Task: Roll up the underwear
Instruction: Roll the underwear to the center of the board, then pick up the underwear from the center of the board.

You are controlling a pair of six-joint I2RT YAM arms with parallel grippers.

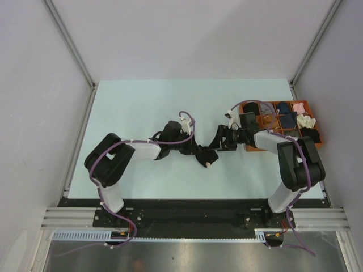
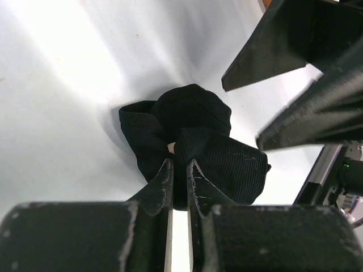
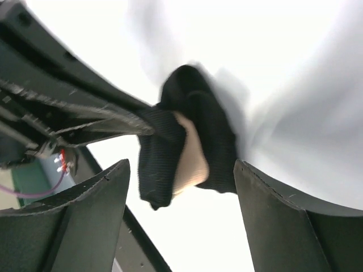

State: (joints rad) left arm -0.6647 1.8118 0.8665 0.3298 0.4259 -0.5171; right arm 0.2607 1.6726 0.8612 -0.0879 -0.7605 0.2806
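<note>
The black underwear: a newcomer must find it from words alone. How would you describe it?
On the pale table, look at the middle, just left of the orange tray. The black underwear is a crumpled bundle pinched in the left claw, beige band showing; it is the only clothing outside the tray's compartments.

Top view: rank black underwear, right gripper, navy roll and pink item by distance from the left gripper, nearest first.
1. black underwear: pinched by the left gripper itself, mid-table.
2. right gripper: just to the right, open around the same bundle.
3. navy roll: in the orange tray, far right.
4. pink item: tray's back right corner.
</note>
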